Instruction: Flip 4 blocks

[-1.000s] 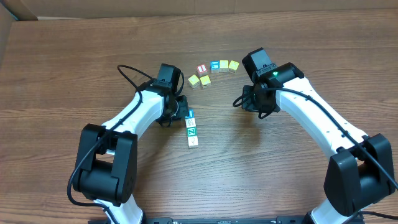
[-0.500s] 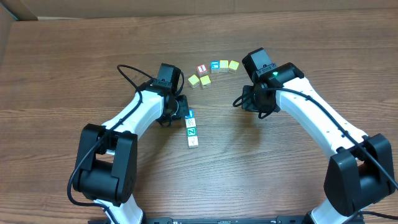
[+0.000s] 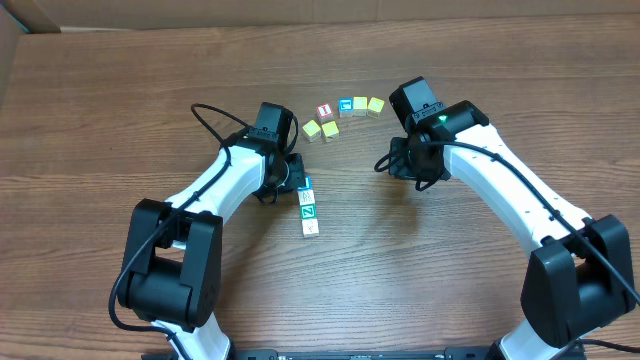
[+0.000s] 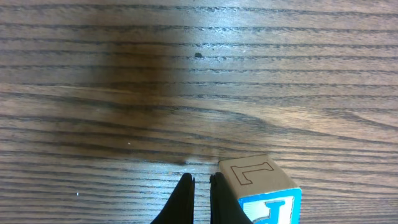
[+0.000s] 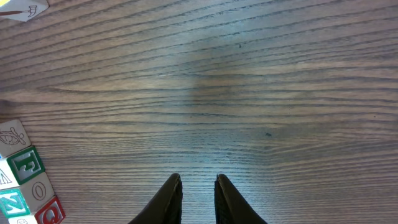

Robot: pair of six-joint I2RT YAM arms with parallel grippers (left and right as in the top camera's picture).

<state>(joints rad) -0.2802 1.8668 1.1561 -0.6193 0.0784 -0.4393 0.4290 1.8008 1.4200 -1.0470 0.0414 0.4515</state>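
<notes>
The blocks (image 3: pixel 309 207) are small wooden cubes: light, rigid and not fragile, with smooth printed faces that could slide on the wood grain. Judging by their size, you will do best pinching one across two opposite side faces, low and square. A corner grip would likely let it twist out. They are packed closely in a short column on the tabletop (image 3: pixel 450 280), between the two arms and nearer the left one. You will probably have to free an end cube before the jaws fit around it.

The end block (image 4: pixel 261 186) nearest the left arm shows a blue-edged top and a cream side face with an outlined letter L. Below it in the column, the overhead view shows a teal face with a white Z (image 3: pixel 309 211) and a pale block (image 3: pixel 311 228) at the far end. The right wrist view catches other faces of the group at its left edge.

The left jaws are closed on nothing, their tips low to the wood and right beside the L block. The right jaws stand slightly parted and empty, well apart from the column.
</notes>
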